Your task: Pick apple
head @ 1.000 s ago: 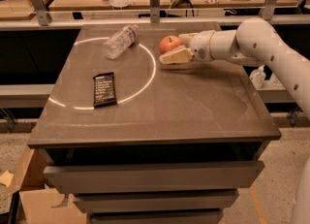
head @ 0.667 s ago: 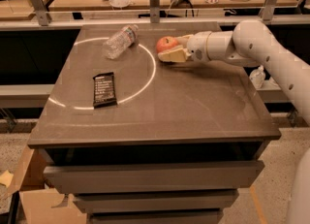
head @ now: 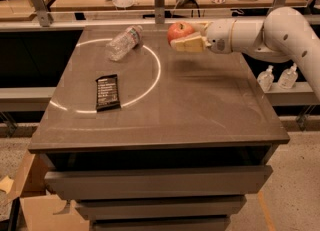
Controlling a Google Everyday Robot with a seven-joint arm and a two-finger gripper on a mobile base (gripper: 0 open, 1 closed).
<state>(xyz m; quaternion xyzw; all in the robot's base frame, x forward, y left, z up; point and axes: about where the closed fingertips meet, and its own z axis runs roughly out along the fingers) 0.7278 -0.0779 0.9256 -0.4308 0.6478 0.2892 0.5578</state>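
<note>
The apple (head: 179, 31) is round and red-orange. It is held between the pale fingers (head: 189, 44) of my gripper (head: 184, 36), above the far edge of the dark table (head: 200, 100). The white arm reaches in from the right. The gripper is shut on the apple, which is clear of the tabletop; a faint shadow lies on the table below it.
A clear plastic bottle (head: 123, 42) lies on its side at the table's far left. A dark snack bar (head: 107, 92) lies left of centre on a white circle line. Drawers are below the table front. A cluttered desk stands behind; two bottles (head: 277, 78) are at right.
The gripper has risen with the apple in it, from close to the tabletop to clearly above it. The bottle and snack bar have not moved.
</note>
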